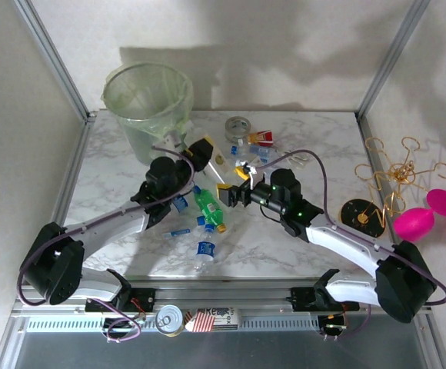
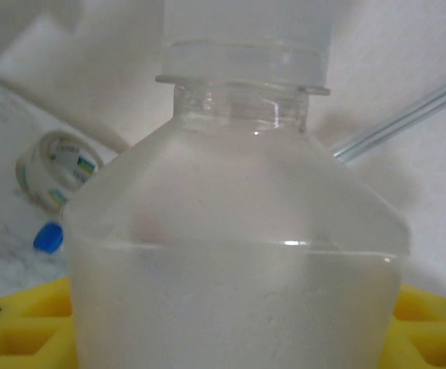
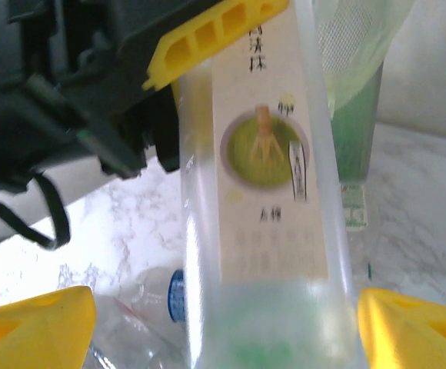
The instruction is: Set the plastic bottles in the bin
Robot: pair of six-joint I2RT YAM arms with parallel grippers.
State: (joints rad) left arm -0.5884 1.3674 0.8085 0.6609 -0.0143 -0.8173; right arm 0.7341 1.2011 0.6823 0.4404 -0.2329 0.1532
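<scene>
Left gripper [image 2: 231, 330] jaws clamp clear bottle [image 2: 238, 231]; right gripper [image 3: 223, 338] jaws wide around it. Advice: right backs clear, left carries to bin [image 1: 137, 129], 11 o'clock.

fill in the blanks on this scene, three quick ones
1. The translucent pale green round bin stands at the marble table's far ___ corner.
2. The left gripper holds a clear plastic bottle with a ___ cap.
3. The right gripper's jaws stand ___.
Missing: left, white, open.
</scene>
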